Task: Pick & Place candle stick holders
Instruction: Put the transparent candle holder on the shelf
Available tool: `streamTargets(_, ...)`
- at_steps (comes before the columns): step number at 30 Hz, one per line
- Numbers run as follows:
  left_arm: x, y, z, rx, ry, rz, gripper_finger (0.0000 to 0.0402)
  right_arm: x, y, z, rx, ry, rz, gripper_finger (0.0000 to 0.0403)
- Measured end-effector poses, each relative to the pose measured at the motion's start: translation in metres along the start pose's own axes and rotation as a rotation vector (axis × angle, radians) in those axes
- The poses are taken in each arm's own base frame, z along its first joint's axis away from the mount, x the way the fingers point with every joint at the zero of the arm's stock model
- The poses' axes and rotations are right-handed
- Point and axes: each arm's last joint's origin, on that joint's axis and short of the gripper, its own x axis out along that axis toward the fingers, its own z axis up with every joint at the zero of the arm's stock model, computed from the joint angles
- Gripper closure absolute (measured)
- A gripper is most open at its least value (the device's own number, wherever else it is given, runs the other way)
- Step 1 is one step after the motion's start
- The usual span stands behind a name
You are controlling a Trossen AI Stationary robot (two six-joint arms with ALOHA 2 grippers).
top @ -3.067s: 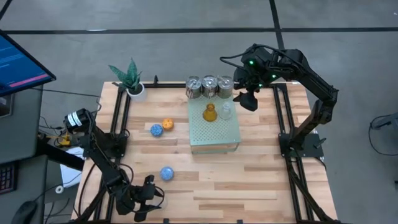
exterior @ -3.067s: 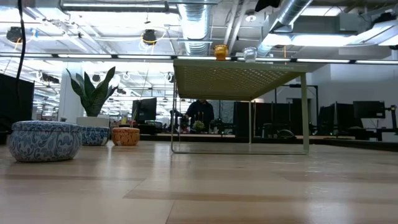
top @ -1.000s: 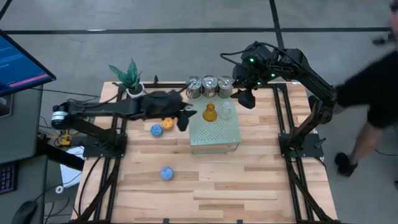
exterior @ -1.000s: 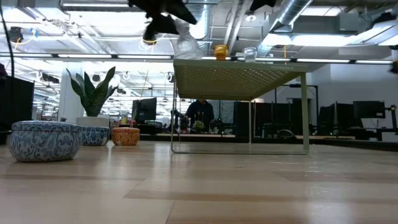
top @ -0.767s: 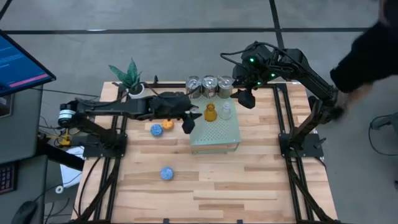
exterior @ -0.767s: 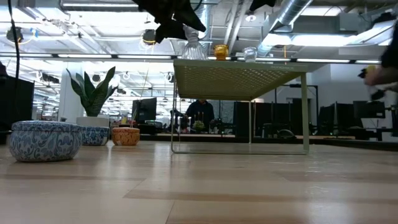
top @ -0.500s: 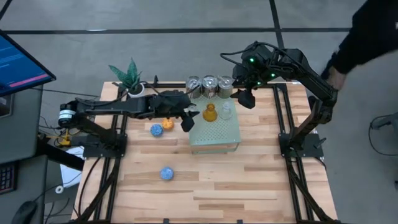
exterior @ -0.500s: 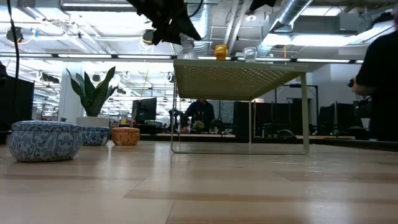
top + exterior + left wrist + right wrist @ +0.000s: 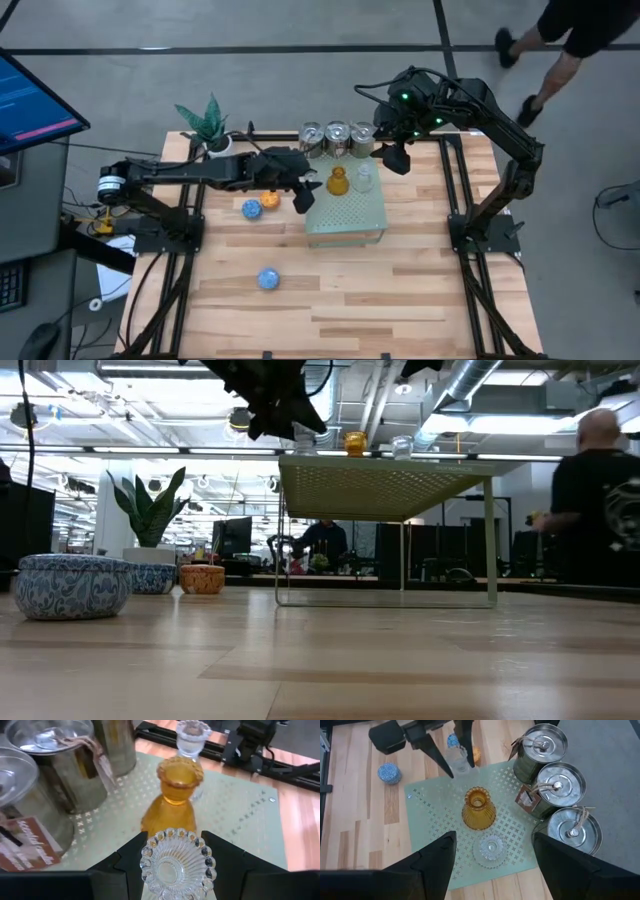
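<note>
the wooden surface (image 9: 380, 290) carries a pale-green perforated block (image 9: 346, 214) near its far middle, standing on thin legs in the low view. the left arm (image 9: 190, 172) reaches across from the left side and the right arm (image 9: 500, 120) bends in from the far right corner. a person (image 9: 592, 500) stands in the room beyond the surface.

three silver metal cups (image 9: 337, 139) stand in a row at the block's far edge. a green plant in a white pot (image 9: 208, 126) sits at the far left corner.

the left pincer (image 9: 303, 192) hangs over the block's left edge, closed around a clear glass holder (image 9: 178, 863) – the fingers (image 9: 222, 855) press its scalloped rim from both sides. in the low view it seems to be at the block's top, though contact cannot be told. just past it on the block stands the amber glass holder (image 9: 337, 182), upright, and beside that a second clear glass holder (image 9: 364, 178).

the right pincer (image 9: 391, 157) hovers above the block's far right corner, fingers spread wide and holding nothing.

on the bare wood left of the block, a blue round holder (image 9: 251, 208) and an orange round holder (image 9: 270, 200) sit just beside each other. another blue round holder (image 9: 268, 278) lies well apart, nearer the front edge – it shows large at the left of the low view.
</note>
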Motion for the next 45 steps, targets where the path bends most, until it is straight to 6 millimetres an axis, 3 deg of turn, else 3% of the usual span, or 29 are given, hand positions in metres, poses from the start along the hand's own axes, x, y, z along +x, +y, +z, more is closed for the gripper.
streamTargets(33, 0.007, 0.001, 0.001, 0.031, -0.017, 0.009, 0.023, 0.0, 0.0, 0.0, 0.0, -0.001, 0.0, 0.0146)
streamTargets(45, 0.019, 0.005, 0.001, 0.016, -0.035, -0.011, 0.0229, 0.0, 0.0, 0.0, 0.0, 0.0, 0.0, 0.0146)
